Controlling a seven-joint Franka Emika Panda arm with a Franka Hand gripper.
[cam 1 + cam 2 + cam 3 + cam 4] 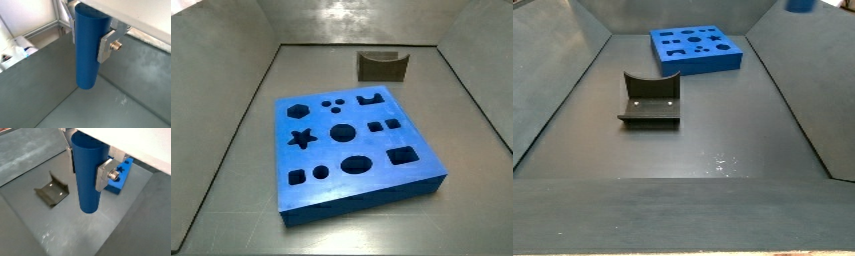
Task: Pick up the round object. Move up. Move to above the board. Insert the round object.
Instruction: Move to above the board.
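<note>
The round object, a slim blue peg (87, 55), hangs upright in my gripper (87, 36), whose silver fingers (107, 46) are shut on its upper part. It shows the same way in both wrist views (87, 178), with its lower end free, well above the grey floor. The board (352, 140), a thick blue slab with dark cut-out holes, lies flat on the floor in both side views (696, 48). One corner of it shows beyond the peg in a wrist view (121, 177). In a side view only a blue tip (799, 4) shows at the upper edge; the gripper itself is out of frame.
The dark fixture (382, 66) stands on the floor apart from the board, seen in both side views (649, 100) and in a wrist view (52, 192). Sloping grey walls (225, 110) enclose the floor on all sides.
</note>
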